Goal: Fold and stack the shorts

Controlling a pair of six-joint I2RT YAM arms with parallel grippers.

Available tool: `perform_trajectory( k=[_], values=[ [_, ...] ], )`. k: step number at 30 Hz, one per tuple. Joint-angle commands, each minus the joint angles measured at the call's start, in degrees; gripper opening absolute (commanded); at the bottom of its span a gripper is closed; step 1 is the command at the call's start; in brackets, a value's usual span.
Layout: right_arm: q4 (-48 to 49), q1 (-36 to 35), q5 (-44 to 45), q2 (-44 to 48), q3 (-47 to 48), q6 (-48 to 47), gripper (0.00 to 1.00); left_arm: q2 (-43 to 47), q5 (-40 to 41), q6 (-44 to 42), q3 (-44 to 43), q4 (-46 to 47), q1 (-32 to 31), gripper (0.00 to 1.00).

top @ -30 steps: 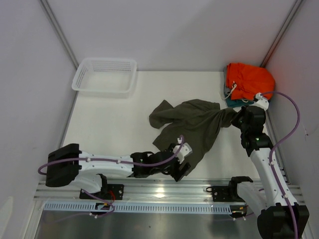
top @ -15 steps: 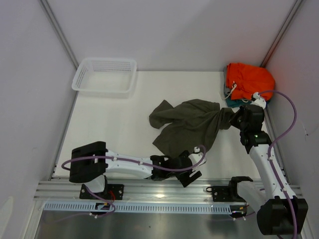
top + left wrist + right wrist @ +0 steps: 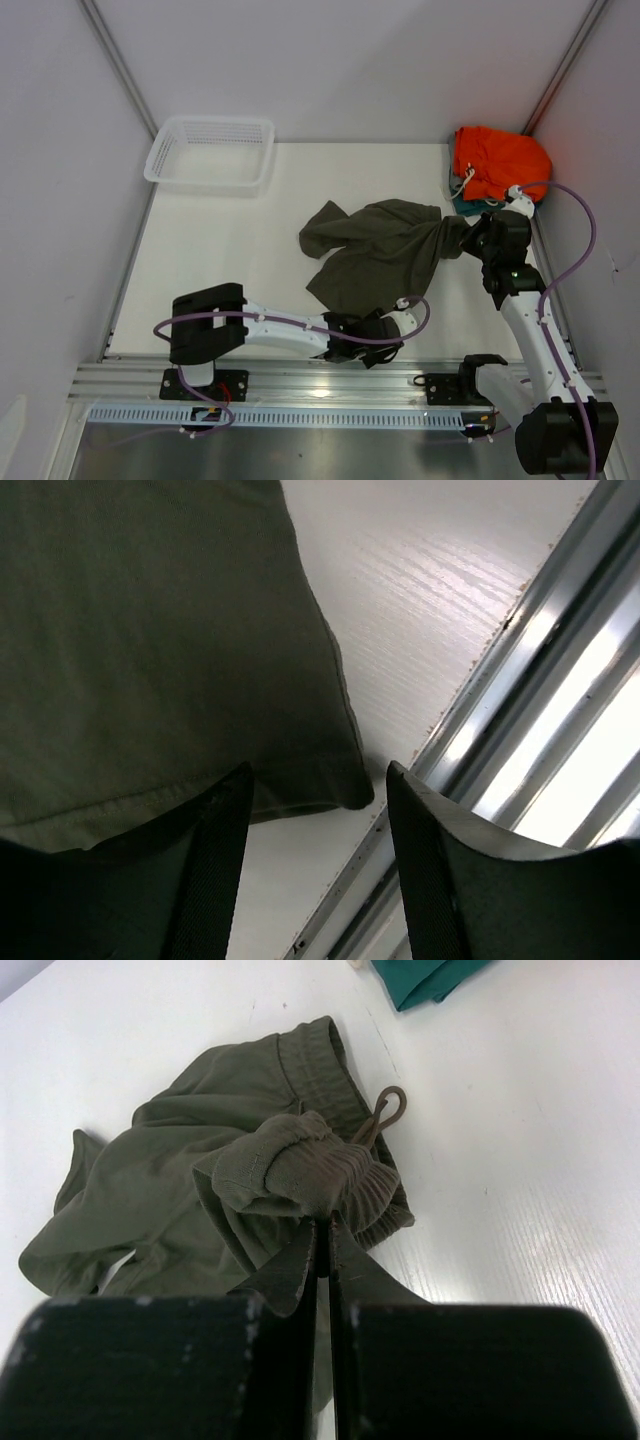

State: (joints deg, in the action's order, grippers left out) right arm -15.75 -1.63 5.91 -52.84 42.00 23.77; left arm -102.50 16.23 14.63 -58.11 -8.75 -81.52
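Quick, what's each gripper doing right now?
Left gripper: jaws open around a hem corner of the shorts.
Right gripper: shut on the shorts' waistband.

Matt cloth shorts (image 3: 375,250); smooth woodgrain table (image 3: 220,250); glossy metal rail (image 3: 320,385).

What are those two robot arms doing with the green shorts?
They are getting the olive shorts ready to fold. The right hand is pinched shut on the bunched waistband. The left hand is low at the near side, open around a corner of one leg hem, not gripping yet. The shorts lie crumpled, not folded. Orange shorts sit in the far right corner.
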Motion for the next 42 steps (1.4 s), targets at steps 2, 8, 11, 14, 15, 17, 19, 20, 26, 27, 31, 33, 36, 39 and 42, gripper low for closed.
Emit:
perform_trajectory(
  k=[2, 8, 11, 14, 15, 17, 19, 20, 26, 27, 31, 33, 36, 39, 42],
  values=[
    [2.92, 0.31, -0.02, 1.42, 0.72, -0.04, 0.0, -1.74, 1.79, 0.75, -3.24, -2.76, -0.13, 0.5],
    [2.92, 0.31, 0.06, 1.42, 0.8, -0.04, 0.0, -1.13, -0.58, 1.27, -1.76, -1.27, -0.13, 0.08],
    [3.09, 0.4, 0.24, 0.99, 0.98, 0.4, 0.0, 1.59, -1.81, 1.63, -0.78, -0.91, -0.05, 0.0],
    [3.27, 0.4, -0.46, 0.46, 2.03, 0.49, 0.0, 6.51, -2.08, 1.98, -0.08, -2.49, 0.65, 0.0],
    [3.09, 0.4, -2.46, -0.24, 2.64, -0.47, 0.0, 8.09, -2.43, 2.59, 0.45, -4.24, 1.35, 0.0],
    [0.47, 0.05, -4.85, -1.3, 6.33, -2.49, 0.0, 14.23, -3.13, 3.55, 1.41, -6.09, 4.86, 0.0],
    [-2.95, -2.23, -4.16, -2.27, 9.14, -5.73, 0.0, 19.5, -4.8, 5.31, 4.3, -8.2, 10.29, 0.0],
    [-3.58, -3.2, -3.63, -2.18, 11.07, -6.88, 0.0, 25.36, -4.28, 6.1, 5.1, -9.34, 12.15, 0.0],
    [-6.48, -14.88, 0.49, -4.72, 15.65, -13.57, 0.0, 42.89, 5.21, 7.52, 3.2, -21.81, 29.73, 0.0],
    [-7.27, -16.64, 2.07, -6.03, 18.36, -14.53, 0.0, 46.65, 5.39, 6.91, 2.74, -22.79, 31.75, 0.0],
    [-11.49, -23.59, 2.53, -13.33, 26.54, -18.75, 0.0, 50.82, 5.31, 4.71, -4.1, -26.39, 41.23, 0.0],
    [-12.11, -25.44, -2.1, -16.15, 31.27, -21.57, 0.0, 50.38, 4.6, 3.04, -8.05, -29.02, 43.27, 0.0],
    [-13.52, -27.28, -5.2, -17.21, 35.51, -25.33, 0.0, 48.98, 5.83, 1.11, -15.51, -31.58, 46.09, 0.0],
    [-14.92, -28.51, -5.82, -15.29, 39.47, -30.59, 0.0, 49.59, 7.14, -0.3, -19.31, -33.34, 48.55, 0.0],
    [-16.07, -28.96, -8.88, -11.26, 40.88, -34.82, 0.0, 49.94, 12.22, -1.79, -24.14, -35.97, 49.61, 0.0]
  ],
)
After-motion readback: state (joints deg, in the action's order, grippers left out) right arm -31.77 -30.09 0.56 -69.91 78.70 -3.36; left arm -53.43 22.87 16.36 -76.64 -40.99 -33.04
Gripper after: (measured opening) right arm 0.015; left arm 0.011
